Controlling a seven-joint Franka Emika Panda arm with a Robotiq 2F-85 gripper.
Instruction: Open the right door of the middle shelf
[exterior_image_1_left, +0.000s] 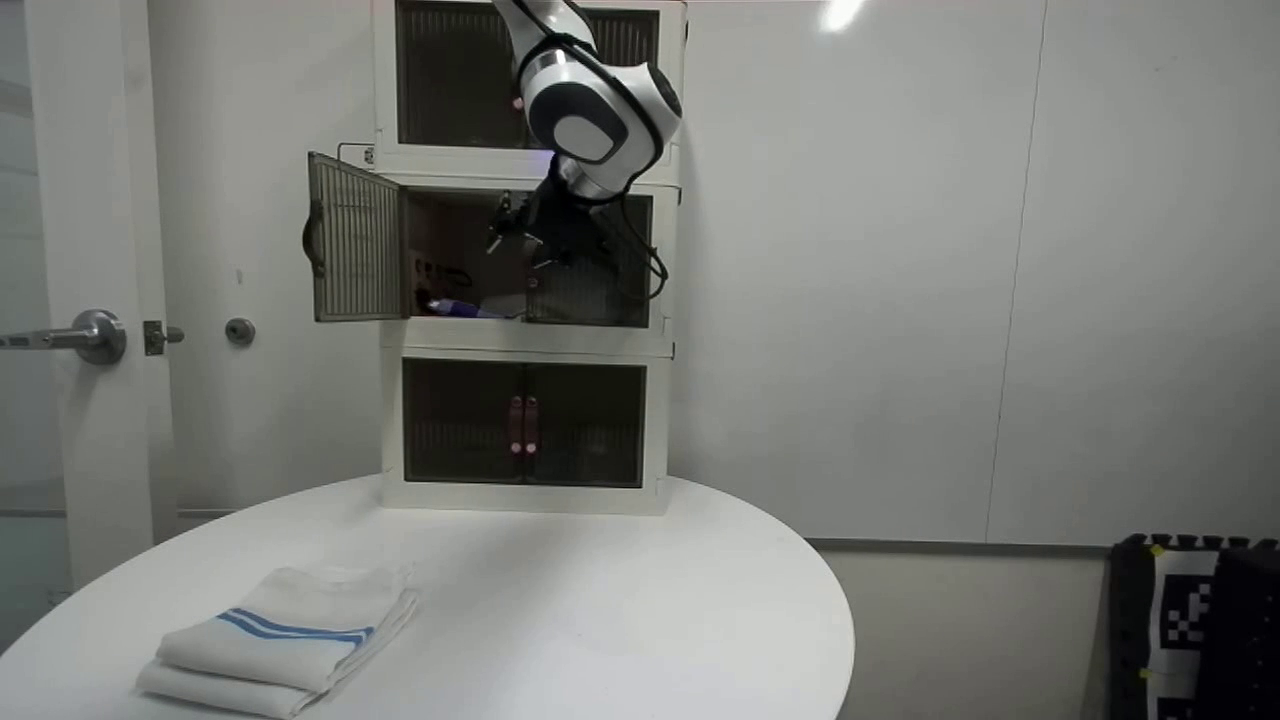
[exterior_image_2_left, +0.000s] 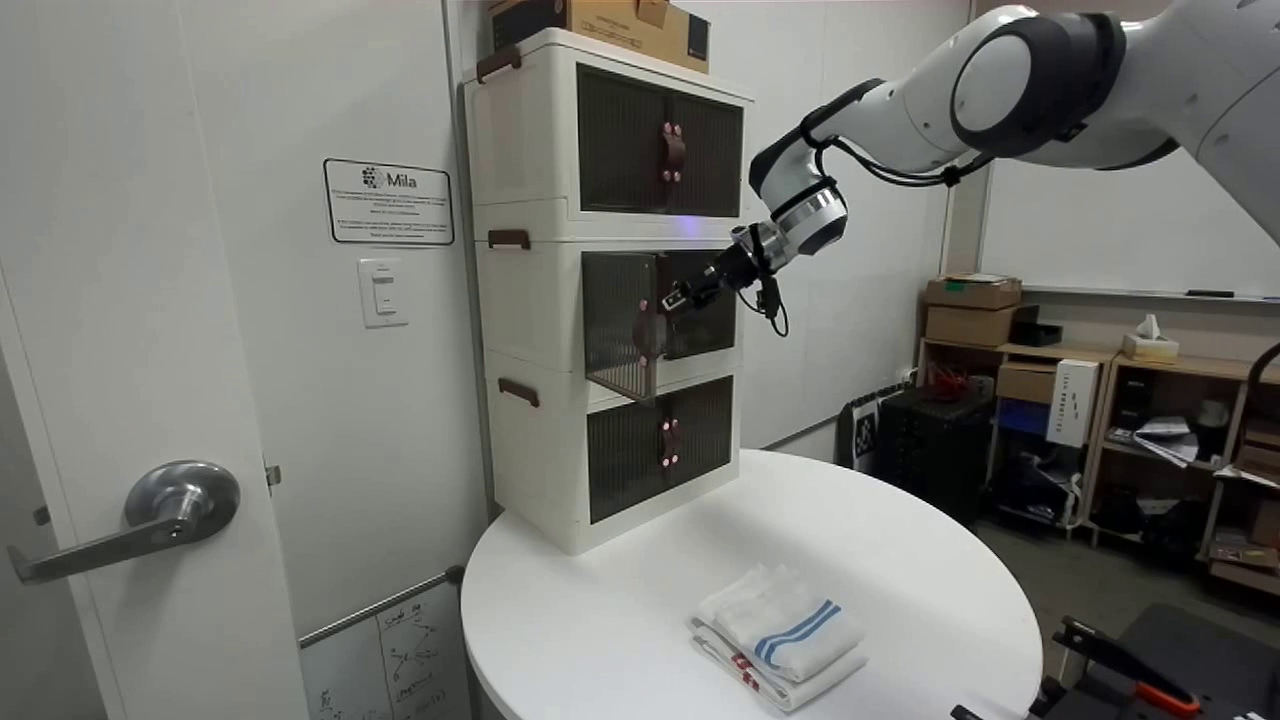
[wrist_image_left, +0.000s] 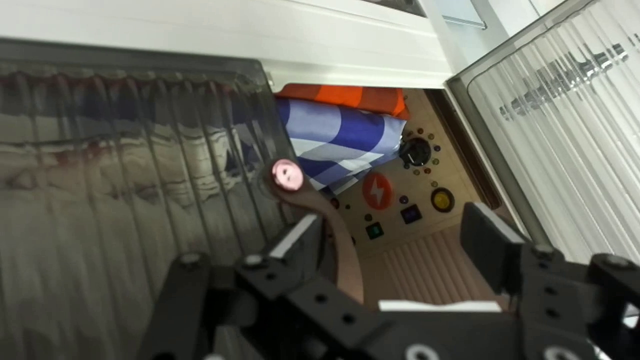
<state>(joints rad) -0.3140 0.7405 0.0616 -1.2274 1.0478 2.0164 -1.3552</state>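
The middle shelf's right door (exterior_image_1_left: 610, 290) is closed, a dark ribbed panel; it also shows in the wrist view (wrist_image_left: 125, 225). Its brown curved handle (wrist_image_left: 347, 250) has a pink stud. The left door (exterior_image_1_left: 355, 240) of that shelf stands swung open, also seen in an exterior view (exterior_image_2_left: 615, 325) and the wrist view (wrist_image_left: 565, 115). My gripper (wrist_image_left: 395, 235) is open and empty in front of the shelf, also in both exterior views (exterior_image_1_left: 518, 252) (exterior_image_2_left: 675, 298). The handle lies between its fingers in the wrist view, close to one finger; I cannot tell whether they touch.
Inside the shelf are a blue-white checked cloth (wrist_image_left: 345, 135), an orange cloth (wrist_image_left: 350, 97) and a panel with buttons (wrist_image_left: 400, 210). Closed shelves stand above (exterior_image_2_left: 660, 140) and below (exterior_image_2_left: 660, 450). A folded white towel (exterior_image_1_left: 280, 640) lies on the round table (exterior_image_1_left: 620, 620).
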